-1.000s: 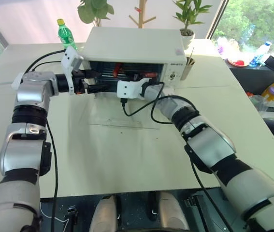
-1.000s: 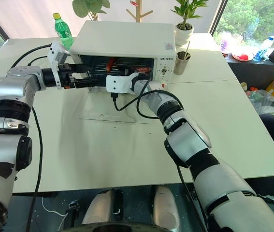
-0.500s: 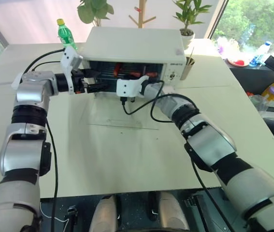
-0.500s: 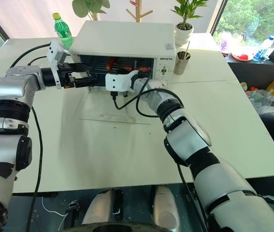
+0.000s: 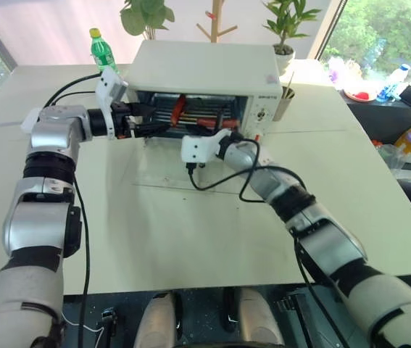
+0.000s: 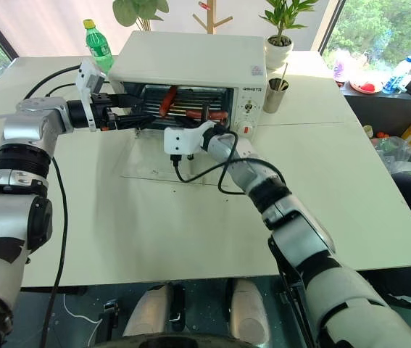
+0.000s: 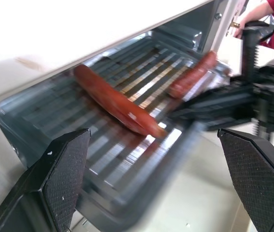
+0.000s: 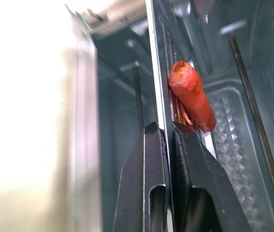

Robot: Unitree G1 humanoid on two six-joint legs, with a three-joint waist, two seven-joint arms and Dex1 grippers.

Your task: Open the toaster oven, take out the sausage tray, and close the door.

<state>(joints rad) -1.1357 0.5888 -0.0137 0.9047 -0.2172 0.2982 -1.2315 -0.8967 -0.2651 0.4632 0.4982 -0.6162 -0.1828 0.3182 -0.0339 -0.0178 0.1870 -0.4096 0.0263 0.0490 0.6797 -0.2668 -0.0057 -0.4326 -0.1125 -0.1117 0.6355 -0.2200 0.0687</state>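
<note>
White, the toaster oven (image 6: pixel 191 61) sits on the desk (image 6: pixel 350 167), door (image 6: pixel 163 165) flat, lettering too small to read. Right pincer (image 8: pixel 168 140) is clamped on the sausage tray (image 7: pixel 127 159) rim at the oven mouth; left pincer (image 6: pixel 138 119) is spread wide beside it.

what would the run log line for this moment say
phase: tray pull-out | white toaster oven: glass door down | right pincer: shut on silver ridged sausage tray rim | left pincer: open at tray
</note>
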